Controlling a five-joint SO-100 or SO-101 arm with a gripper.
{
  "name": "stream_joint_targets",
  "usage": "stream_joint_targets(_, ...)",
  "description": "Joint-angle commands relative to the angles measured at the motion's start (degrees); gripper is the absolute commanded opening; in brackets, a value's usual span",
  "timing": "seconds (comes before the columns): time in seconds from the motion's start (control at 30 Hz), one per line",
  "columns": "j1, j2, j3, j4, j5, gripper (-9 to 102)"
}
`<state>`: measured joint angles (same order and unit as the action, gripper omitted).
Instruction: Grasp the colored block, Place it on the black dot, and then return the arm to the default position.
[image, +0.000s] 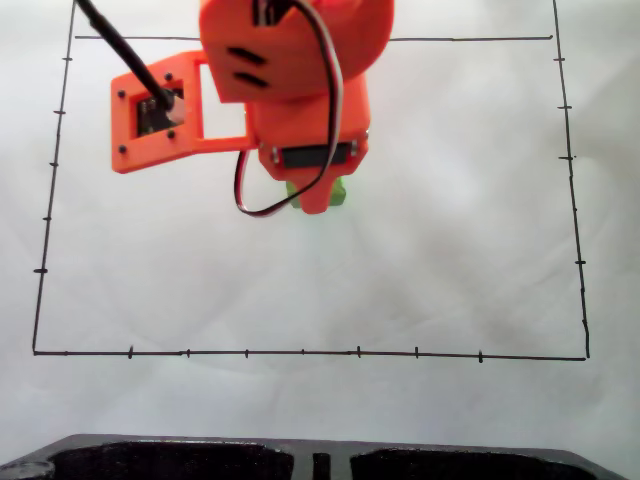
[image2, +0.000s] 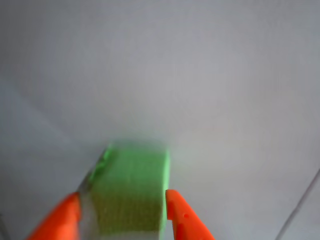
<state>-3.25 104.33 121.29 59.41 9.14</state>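
Observation:
The colored block (image2: 132, 185), bright green, sits between my two orange fingertips in the wrist view, with white paper behind it. My gripper (image2: 122, 200) is opening around the block; the right finger is at its side and the left finger lies along its shaded face. In the fixed view the orange arm (image: 290, 70) reaches over the upper middle of the paper. The gripper (image: 315, 195) points down, and slivers of the green block (image: 341, 192) peek out beside its tip. The black dot is out of view.
A thin black border line (image: 300, 352) with tick marks frames the white paper (image: 450, 250). A black-and-red cable (image: 250, 200) loops beside the gripper. A dark moulded object (image: 200, 460) lies along the bottom edge of the fixed view.

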Motion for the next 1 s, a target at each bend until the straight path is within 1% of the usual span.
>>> stream_joint_targets(0.0,0.2,2.1,0.2,-0.7,-0.3,28)
stream_joint_targets(0.07,0.2,1.8,0.4,-1.1,-0.2,31)
stream_joint_targets(0.4,-0.9,4.0,1.1,0.3,-0.9,38)
stream_joint_targets(0.7,-0.1,14.9,1.1,8.9,-5.2,39)
stream_joint_targets(0.97,-0.1,29.4,1.1,16.9,-13.5,36)
